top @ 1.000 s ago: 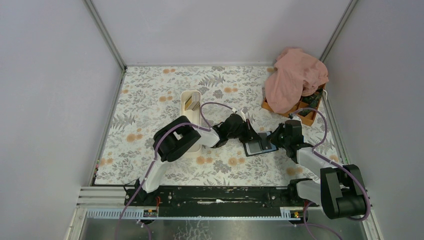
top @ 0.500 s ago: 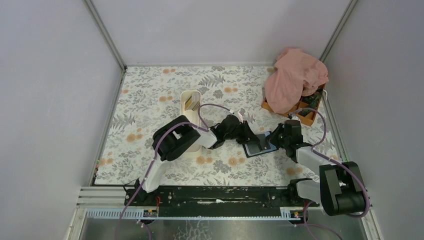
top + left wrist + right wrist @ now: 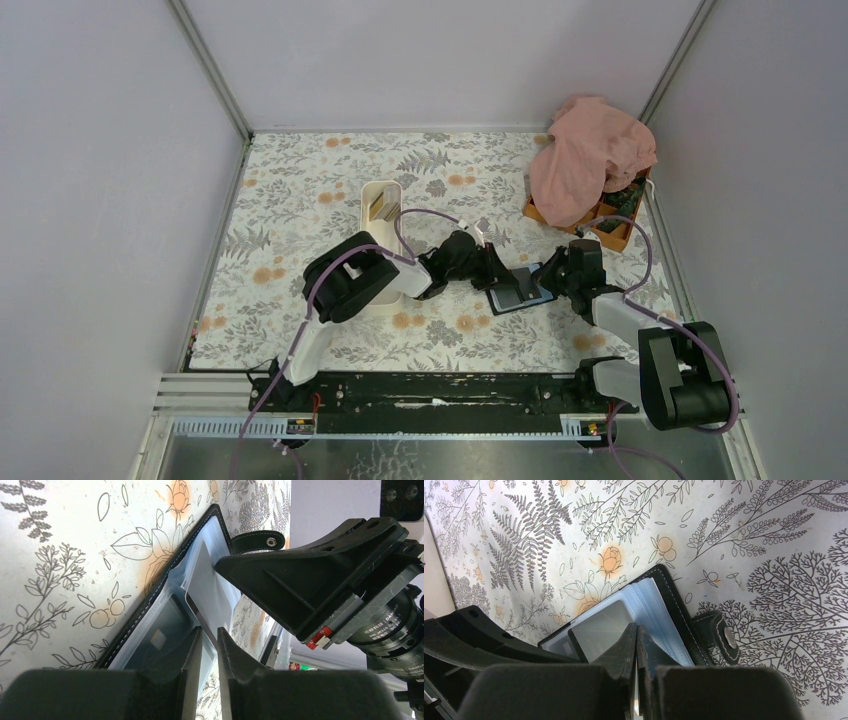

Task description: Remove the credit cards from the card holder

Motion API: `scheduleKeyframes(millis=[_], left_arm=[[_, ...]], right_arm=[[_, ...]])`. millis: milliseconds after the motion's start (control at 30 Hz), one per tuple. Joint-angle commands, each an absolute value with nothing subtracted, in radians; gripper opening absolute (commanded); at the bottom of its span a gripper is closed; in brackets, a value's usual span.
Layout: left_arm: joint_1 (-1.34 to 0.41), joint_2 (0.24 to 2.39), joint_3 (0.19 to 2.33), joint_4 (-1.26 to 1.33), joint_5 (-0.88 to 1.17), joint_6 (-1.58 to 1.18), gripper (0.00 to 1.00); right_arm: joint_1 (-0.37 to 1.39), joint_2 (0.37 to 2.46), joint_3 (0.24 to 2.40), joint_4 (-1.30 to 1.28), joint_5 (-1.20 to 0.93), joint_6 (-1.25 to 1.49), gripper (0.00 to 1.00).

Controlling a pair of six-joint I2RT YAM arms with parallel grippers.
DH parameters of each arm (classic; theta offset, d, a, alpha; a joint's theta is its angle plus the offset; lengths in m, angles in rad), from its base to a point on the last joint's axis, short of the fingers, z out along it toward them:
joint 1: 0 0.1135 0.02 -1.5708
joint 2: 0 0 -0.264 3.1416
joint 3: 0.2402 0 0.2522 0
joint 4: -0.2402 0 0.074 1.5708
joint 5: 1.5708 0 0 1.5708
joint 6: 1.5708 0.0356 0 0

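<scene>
The table [image 3: 300, 200], covered in a floral print, fills the middle of the scene. The left arm [image 3: 345, 280] reaches from the near edge towards the right. The right arm [image 3: 675, 375] bends in from the near right corner, and the two meet near the middle of the table. A crumpled pink cloth [image 3: 590, 155] lies heaped at the far right. It is draped over part of an orange box [image 3: 612, 236], whose near corner shows beneath it. A long white tray [image 3: 381, 184] stands left of centre, its middle hidden behind the left arm.

The card holder [image 3: 515, 293] lies open and flat on the table between the two wrists, right of centre, with its clear sleeves facing up.

The left jaws come at it from the left. Their fingers [image 3: 190, 680] stand a narrow gap apart. The edge of a sleeve or card runs into that gap, and nothing looks clamped.

The right jaws come from the right with their fingers [image 3: 621, 645] closed together. The tips rest on the sleeves, and I cannot tell whether a sleeve is pinched between them.

A card [image 3: 601, 627] sits in the top sleeve, grey and glossy. The holder's strap [image 3: 719, 635], with its metal snap, lies on the table just beside the holder's right edge.
</scene>
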State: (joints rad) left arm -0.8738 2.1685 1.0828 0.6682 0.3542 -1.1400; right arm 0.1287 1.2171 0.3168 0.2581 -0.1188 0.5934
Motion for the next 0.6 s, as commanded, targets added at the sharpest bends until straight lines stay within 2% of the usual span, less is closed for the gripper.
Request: scheduleKeyframes(millis=[0,100,300,567], left_arm=[[-0.866,2.131,1.062,0.744,0.371,-1.148,0.23],[-0.865,2.136,1.063,0.747,0.373,-1.153,0.20],[-0.866,2.149,1.072,0.750,0.380,-1.160,0.00],[-0.855,2.130,1.055,0.741,0.392,-1.147,0.00]], right_arm=[[0.137,1.241,0.321,0.203,-0.129,0.590,0.03],[0.138,1.240,0.319,0.203,-0.129,0.589,0.03],[0.137,1.238,0.317,0.201,-0.129,0.588,0.03],[0.137,1.239,0.317,0.203,-0.126,0.589,0.03]])
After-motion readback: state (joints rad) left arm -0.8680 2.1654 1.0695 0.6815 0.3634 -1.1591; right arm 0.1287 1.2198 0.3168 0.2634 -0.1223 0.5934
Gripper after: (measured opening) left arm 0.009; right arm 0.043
